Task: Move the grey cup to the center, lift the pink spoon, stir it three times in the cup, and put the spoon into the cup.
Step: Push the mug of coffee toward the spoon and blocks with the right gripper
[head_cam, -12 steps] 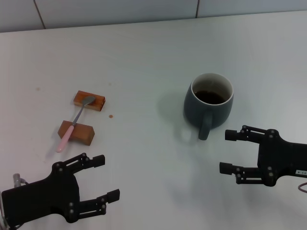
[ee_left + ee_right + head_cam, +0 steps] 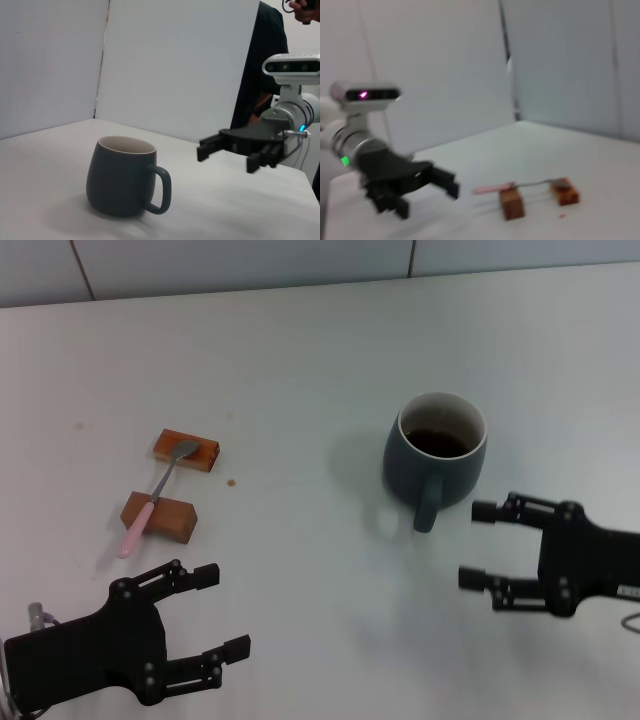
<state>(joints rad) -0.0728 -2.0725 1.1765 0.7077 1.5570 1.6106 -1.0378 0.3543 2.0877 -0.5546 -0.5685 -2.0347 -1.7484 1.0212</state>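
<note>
The grey cup (image 2: 436, 456) stands right of the table's middle with dark liquid inside and its handle toward me; it also shows in the left wrist view (image 2: 125, 177). The pink spoon (image 2: 152, 502) rests across two brown wooden blocks at the left, bowl on the far block; it shows in the right wrist view (image 2: 510, 187). My right gripper (image 2: 478, 545) is open and empty, just right of and nearer than the cup's handle. My left gripper (image 2: 222, 612) is open and empty at the near left, nearer than the spoon.
The far block (image 2: 187, 450) and near block (image 2: 159, 516) hold the spoon above the white tabletop (image 2: 300, 370). A small brown spot (image 2: 230, 482) lies beside them. A tiled wall runs along the table's far edge.
My right gripper has shifted slightly farther away from me. The left arm, cup and spoon have not moved.
</note>
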